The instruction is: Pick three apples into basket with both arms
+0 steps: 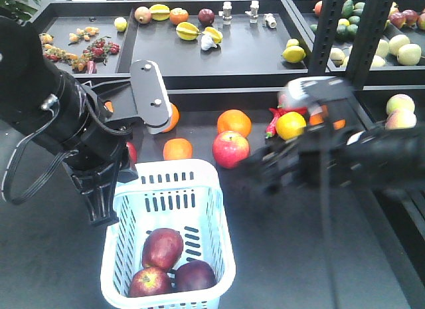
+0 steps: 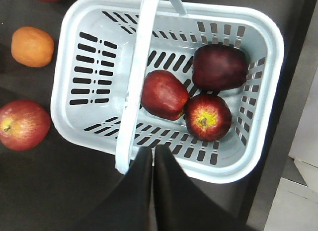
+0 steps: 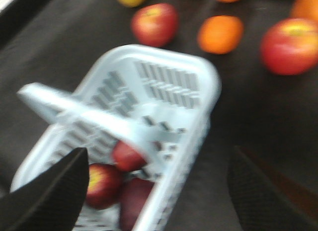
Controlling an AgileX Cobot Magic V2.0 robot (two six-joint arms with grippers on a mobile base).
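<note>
From the front view, the basket [image 1: 169, 236] sits on the dark tabletop [image 1: 319, 256] with all three dark apples [image 1: 163, 248] crowded at its near end, so by my reckoning the picking is done. The left arm [image 1: 60, 116] hunches over the basket's left rim, its tool [image 1: 103, 203] pointing down just outside the wall; the right arm [image 1: 345, 156] is a blur reaching in from the basket's right, and I cannot tell its tool's state from here. A lighter red apple [image 1: 230, 149] and two oranges [image 1: 177, 149] lie just beyond the basket's far end. In the left wrist view the left tool [image 2: 152, 159] has its jaws pressed together on nothing, right at the basket's rim by the foot of its pale handle [image 2: 139, 77], which arches across; the three apples touch one another to the handle's right. The right wrist view is smeared, yet the right tool [image 3: 159, 191] shows its fingers [image 3: 54, 191] standing wide apart, empty, out to the basket's right. I'd judge those apples firm, smooth and fairly heavy, best gripped across the widest part; the basket looks light and slightly flexible.
</note>
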